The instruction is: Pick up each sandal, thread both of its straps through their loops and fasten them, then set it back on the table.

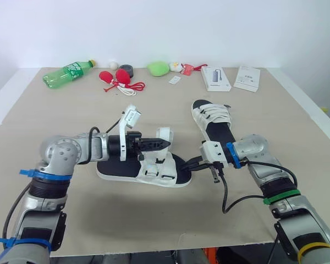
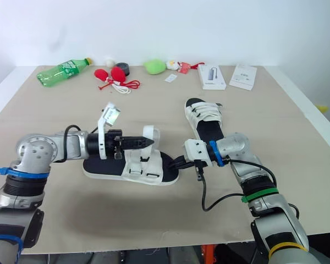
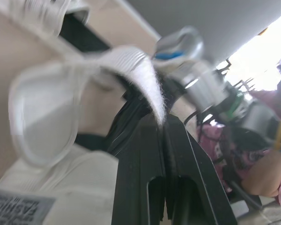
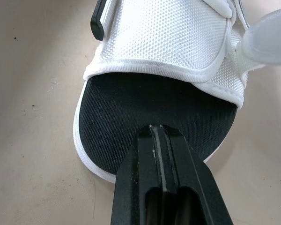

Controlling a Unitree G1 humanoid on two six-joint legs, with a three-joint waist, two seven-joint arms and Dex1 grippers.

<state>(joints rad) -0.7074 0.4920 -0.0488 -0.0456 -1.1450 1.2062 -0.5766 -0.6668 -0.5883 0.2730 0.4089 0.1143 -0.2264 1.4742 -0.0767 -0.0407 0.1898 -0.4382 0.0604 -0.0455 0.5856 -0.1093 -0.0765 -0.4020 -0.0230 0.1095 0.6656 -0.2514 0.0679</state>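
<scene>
A white sandal with a black footbed (image 1: 154, 168) lies on the table (image 1: 60, 118) in front of me, toe towards my right. One of its white straps (image 1: 165, 132) is lifted up, and my left gripper (image 1: 163, 144) is shut on its end; the left wrist view shows the strap (image 3: 136, 65) pinched at my left gripper (image 3: 165, 129). My right gripper (image 1: 190, 163) is shut, its tip over the sandal's toe end (image 4: 154, 108); I cannot tell if it touches. The second sandal (image 1: 213, 122) lies farther back on the right.
Along the table's far edge lie a green bottle (image 1: 67, 73), red objects with a cord (image 1: 116, 80), a green lump (image 1: 158, 68) and two white boxes (image 1: 215, 78) (image 1: 246, 78). The table's right edge (image 1: 311, 113) is close to my right arm.
</scene>
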